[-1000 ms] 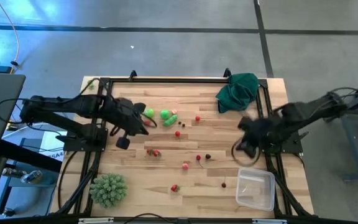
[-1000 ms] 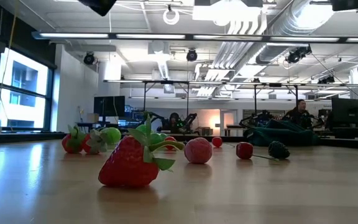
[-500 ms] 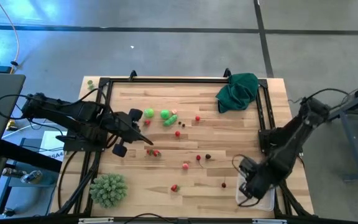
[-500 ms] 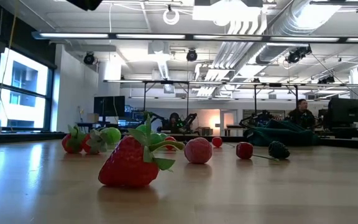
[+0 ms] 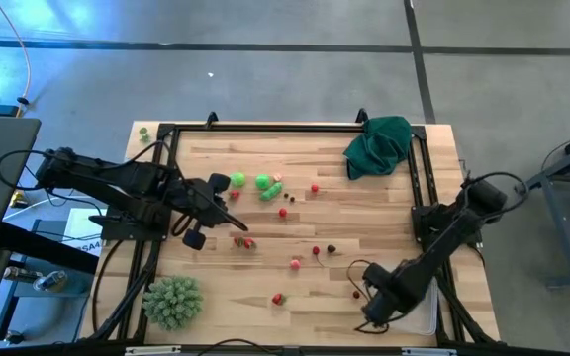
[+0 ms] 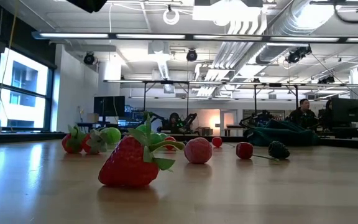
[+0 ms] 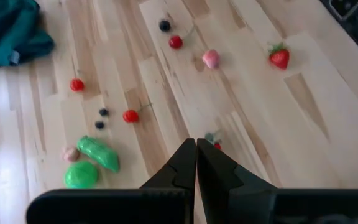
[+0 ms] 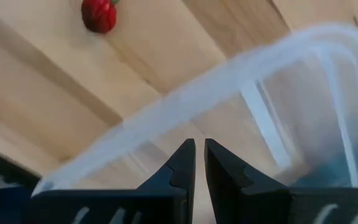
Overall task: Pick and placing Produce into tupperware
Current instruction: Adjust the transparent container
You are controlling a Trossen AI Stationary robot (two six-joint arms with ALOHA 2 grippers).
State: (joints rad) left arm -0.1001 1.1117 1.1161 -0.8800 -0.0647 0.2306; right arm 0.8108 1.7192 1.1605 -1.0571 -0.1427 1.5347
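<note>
The produce lies scattered on the wooden table: green pieces, small red ones, dark ones and a strawberry. The clear tupperware stands at the near right, mostly hidden under my right arm. My right gripper points down over the box's left rim. Its fingers are almost together and I see nothing between them. My left gripper hangs shut above the table, just over a small red-and-green piece. My right gripper stands with its fingertips right at the tupperware's rim; I cannot tell whether it touches the rim.
A spiky pale-green ball sits at the near left. A dark green cloth lies bunched at the far right corner. A black frame runs along the table's far edge and sides. Bare wood lies between the scattered pieces.
My right gripper has swung down and toward the table's near edge, from above the table's right middle to the tupperware's left rim, tipping until it points straight down. My left gripper has shifted slightly toward the near edge and stays shut.
</note>
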